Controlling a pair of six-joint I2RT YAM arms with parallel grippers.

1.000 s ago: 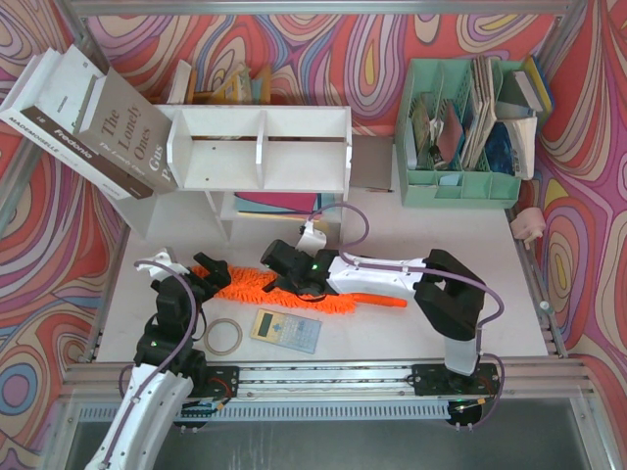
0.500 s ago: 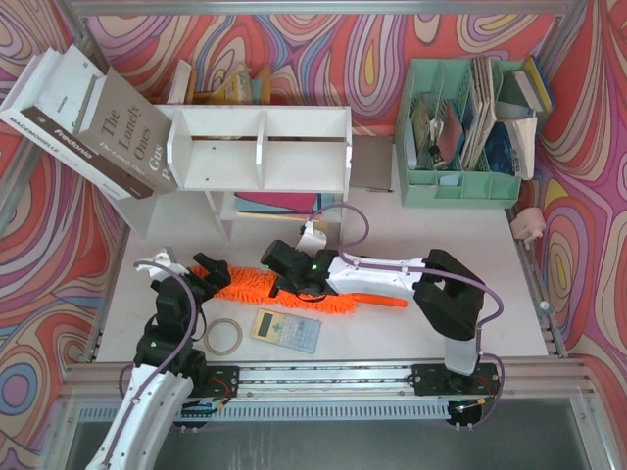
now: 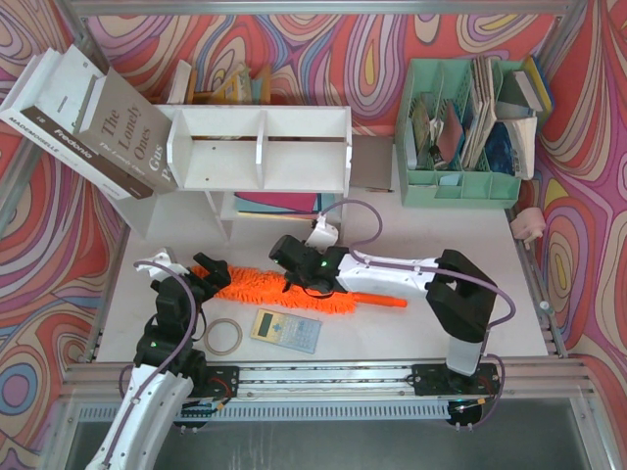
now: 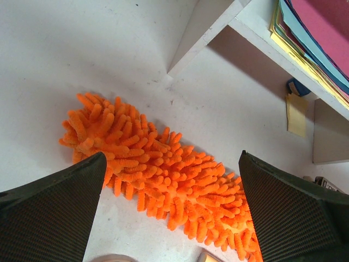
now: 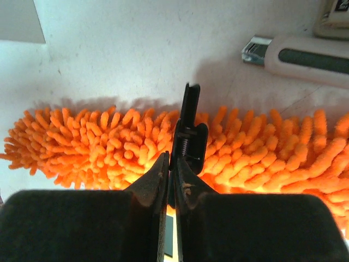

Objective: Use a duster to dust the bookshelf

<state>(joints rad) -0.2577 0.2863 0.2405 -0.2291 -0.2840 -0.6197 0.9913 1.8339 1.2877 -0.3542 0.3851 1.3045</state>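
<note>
watching the feeds, i see the duster (image 3: 257, 285) lying flat on the table (image 3: 441, 245) just in front of the bookshelf (image 3: 260, 147) and not touching it. its fluffy head points toward my left side and its thin handle (image 3: 384, 301) runs right, under the right arm. the left gripper (image 3: 208, 274) sits at the tip of the fluffy head with its fingers (image 4: 52, 210) spread wide. from the left wrist camera the orange pile shows in the gap between them, and nothing is held. the right gripper (image 5: 170, 161) hangs over the middle of the head with its fingers pressed together. a thin black piece with a small spring (image 5: 188, 139) stands at their tips; i cannot tell what it is. a calculator (image 3: 285, 329) and a tape ring (image 3: 223, 336) lie near the table's front edge.
</note>
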